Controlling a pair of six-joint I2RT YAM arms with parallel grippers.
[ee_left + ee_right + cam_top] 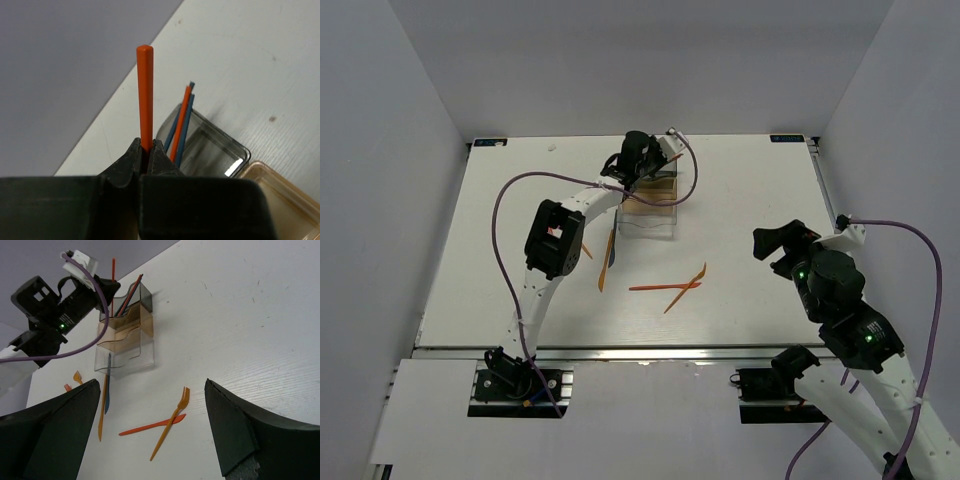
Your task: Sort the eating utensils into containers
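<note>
Top view: your left gripper [638,168] is at the far end of the containers [650,212], three joined bins in a row mid-table [510,210]; what it grips is too small to make out here. Loose utensils lie flat in front of the bins: orange fork [686,288] crossing red knife [658,287], with the knife's axis left-right and the fork slanted. A long orange piece [606,270] and a blue piece [611,243] sit by the bins' near-left corner, both running roughly near-far. Right gripper [778,245] is well apart on the right, jaws spread, nothing in it.

Left wrist: your jaws are clenched on an orange stick [145,95]; it is thin and flat-sided with a blunt squared tip, long axis straight out from the fingers, tip up in frame. Just beside it is the grey bin [220,145], holding three sticks [181,122], two blue and one orange, leaning with tips above the rim. The amber bin [280,195] touches it.

Right wrist: your fingers [55,435] stand wide apart and empty. The row reads grey, amber, clear bin [125,362] coming toward the camera. The held stick stands upright at the grey bin's edge; can't tell whether its lower end is inside. Fork and knife cross on the table; two small orange fork heads [77,376] lie to the left.
</note>
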